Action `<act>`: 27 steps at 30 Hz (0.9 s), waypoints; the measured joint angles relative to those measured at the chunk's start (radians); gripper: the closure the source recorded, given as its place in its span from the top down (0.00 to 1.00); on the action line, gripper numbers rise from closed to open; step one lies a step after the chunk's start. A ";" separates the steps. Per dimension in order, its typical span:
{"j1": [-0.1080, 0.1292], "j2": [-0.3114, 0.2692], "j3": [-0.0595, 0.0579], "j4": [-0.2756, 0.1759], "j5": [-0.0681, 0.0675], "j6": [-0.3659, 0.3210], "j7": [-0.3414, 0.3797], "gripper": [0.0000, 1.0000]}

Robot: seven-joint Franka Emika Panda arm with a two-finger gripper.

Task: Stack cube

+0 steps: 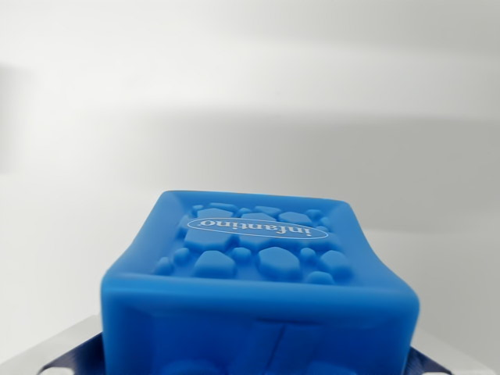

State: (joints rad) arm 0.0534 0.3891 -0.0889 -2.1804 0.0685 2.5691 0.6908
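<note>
Your cube (258,289) fills the lower middle of the wrist view, hard up against the camera, its lower part cut off by the bottom edge. It is bright blue, with rounded edges and walls that bow inward between the corners, so judge it a soft, squashy, hollow moulded block: light, rubbery, and grippy rather than slick. It should not break, but it will give under pressure, so expect it to deform if you squeeze hard and to spring a little when let go.

The face turned up toward the camera is recessed and carries raised pebble shapes around an oval logo. The logo reads upside down in this view, so its top points toward the camera. The cube sits square to the view, one flat wall facing you and the logo running across from the wrist view's left to its right. No long axis is evident; it looks about equal each way, though the near view distorts this.

Take it by two opposite flat walls, midway up, not by the corners or the pebbled face.

Dark blue and pale metallic parts show at both lower corners, likely the tool (258,367) flanking the cube. You cannot tell from here how far it is open or whether it actually grips the cube. Behind lies only a pale, blurred bench (250,117); no second cube shows.
</note>
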 joint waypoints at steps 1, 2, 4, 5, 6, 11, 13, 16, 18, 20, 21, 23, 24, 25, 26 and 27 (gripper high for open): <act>0.004 0.000 0.000 0.001 0.000 -0.001 0.010 0.00; 0.008 0.000 0.000 0.003 0.000 -0.003 0.017 0.00; 0.015 0.000 0.000 0.005 0.000 -0.005 0.033 0.00; 0.019 0.000 0.000 0.006 0.000 -0.006 0.041 0.00; 0.023 0.000 0.000 0.007 0.000 -0.007 0.049 0.00; 0.041 0.000 -0.001 0.012 0.000 -0.013 0.087 0.00; 0.047 0.000 -0.001 0.014 -0.001 -0.016 0.099 0.00; 0.058 0.000 -0.001 0.019 -0.001 -0.019 0.124 0.00; 0.066 0.000 -0.001 0.022 -0.001 -0.021 0.139 0.00; 0.073 0.000 -0.001 0.024 -0.001 -0.024 0.154 0.00; 0.077 0.000 -0.001 0.026 -0.001 -0.025 0.162 0.00; 0.083 0.000 -0.001 0.029 -0.001 -0.029 0.176 0.00; 0.087 0.000 -0.002 0.031 -0.001 -0.031 0.184 0.00; 0.089 0.000 -0.002 0.032 -0.001 -0.031 0.188 0.00; 0.092 0.000 -0.002 0.033 -0.001 -0.033 0.195 0.00; 0.096 0.000 -0.002 0.035 -0.001 -0.034 0.203 0.00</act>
State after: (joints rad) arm 0.1490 0.3887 -0.0906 -2.1457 0.0674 2.5349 0.8940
